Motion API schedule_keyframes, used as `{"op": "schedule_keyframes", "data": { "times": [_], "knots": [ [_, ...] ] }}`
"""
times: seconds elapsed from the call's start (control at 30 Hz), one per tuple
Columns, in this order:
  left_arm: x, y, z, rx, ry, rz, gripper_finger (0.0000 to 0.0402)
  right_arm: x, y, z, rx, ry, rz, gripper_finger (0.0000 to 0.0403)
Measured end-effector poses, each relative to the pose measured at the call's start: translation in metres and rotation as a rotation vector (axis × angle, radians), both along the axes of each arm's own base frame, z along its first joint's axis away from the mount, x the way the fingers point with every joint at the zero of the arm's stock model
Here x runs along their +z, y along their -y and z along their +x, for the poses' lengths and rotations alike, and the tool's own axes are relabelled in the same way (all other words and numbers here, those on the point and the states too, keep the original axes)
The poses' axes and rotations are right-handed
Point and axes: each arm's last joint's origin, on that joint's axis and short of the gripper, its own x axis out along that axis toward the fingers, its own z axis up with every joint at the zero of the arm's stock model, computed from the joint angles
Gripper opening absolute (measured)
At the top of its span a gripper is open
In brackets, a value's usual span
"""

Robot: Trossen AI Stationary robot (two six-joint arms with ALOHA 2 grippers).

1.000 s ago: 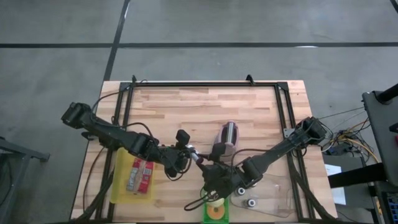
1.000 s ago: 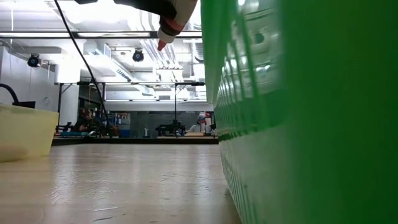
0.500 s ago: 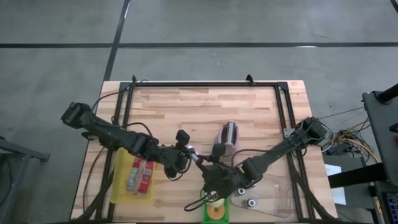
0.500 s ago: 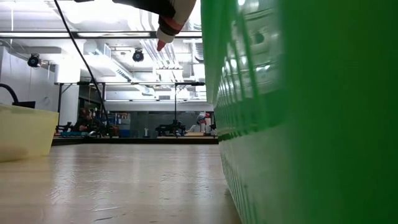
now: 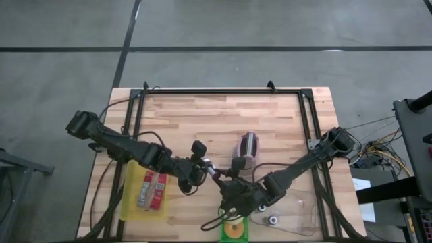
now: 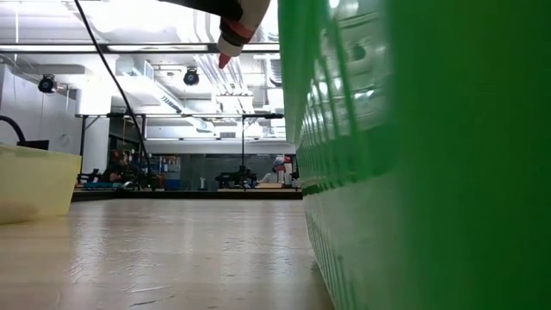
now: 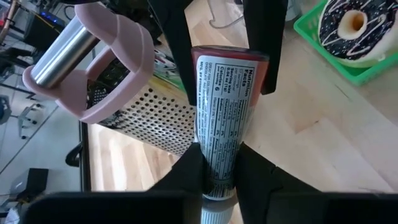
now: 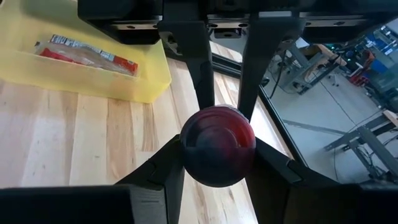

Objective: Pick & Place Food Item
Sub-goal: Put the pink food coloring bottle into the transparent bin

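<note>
A white tube with a printed label (image 7: 222, 106) and a dark red round end (image 8: 217, 146) hangs in the air between my two grippers over the middle of the table's near half (image 5: 214, 173). My left gripper (image 5: 206, 167) is shut on one end. My right gripper (image 5: 228, 186) is shut on the red end. In the low view a red tip of the tube (image 6: 224, 58) points down, high above the table. A green basket (image 5: 235, 233) with a doughnut (image 7: 351, 28) stands at the near edge. My left gripper pinches the tube's narrow end (image 7: 216, 177) between its two fingers, which lie along the tube. It comes slanting down from the table's left. The tube is clear of the table. My right gripper has its two fingers (image 8: 171, 165) on opposite sides of the tube's red round end (image 8: 217, 155). It comes from the table's right, facing the left gripper. Its fingers also show beside the tube's far end in the left wrist view (image 7: 264, 56).
A yellow bin (image 5: 144, 192) with red packets stands at the near left. A metal grater with a pink handle (image 5: 247, 150) lies just beyond the grippers. A clear tray (image 5: 290, 217) with small items lies at the near right. The far quarter of the table is bare wood.
</note>
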Motion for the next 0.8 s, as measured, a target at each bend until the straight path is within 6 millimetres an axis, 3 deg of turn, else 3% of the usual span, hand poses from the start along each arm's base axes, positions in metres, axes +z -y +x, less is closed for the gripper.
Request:
{"op": "schedule_keyframes", "data": {
  "times": [0.17, 0.27, 0.57, 0.8],
  "knots": [
    [0.001, 0.000, 0.000, -0.019, 0.000, -0.013, 0.0130, -0.002, 0.000, 0.000, -0.002, 0.009, 0.003, 0.0125],
    [0.002, 0.001, 0.001, -0.028, 0.010, -0.021, 0.0153, -0.002, 0.000, 0.000, -0.002, 0.013, 0.005, 0.0125],
    [0.005, 0.000, -0.004, -0.069, -0.019, -0.051, 0.0162, -0.002, 0.000, 0.000, 0.009, 0.007, 0.008, 0.0125],
    [0.041, -0.010, -0.032, -0.018, 0.086, -0.140, 0.0162, -0.004, 0.003, -0.001, -0.056, 0.013, -0.038, 0.0125]
  ]
}}
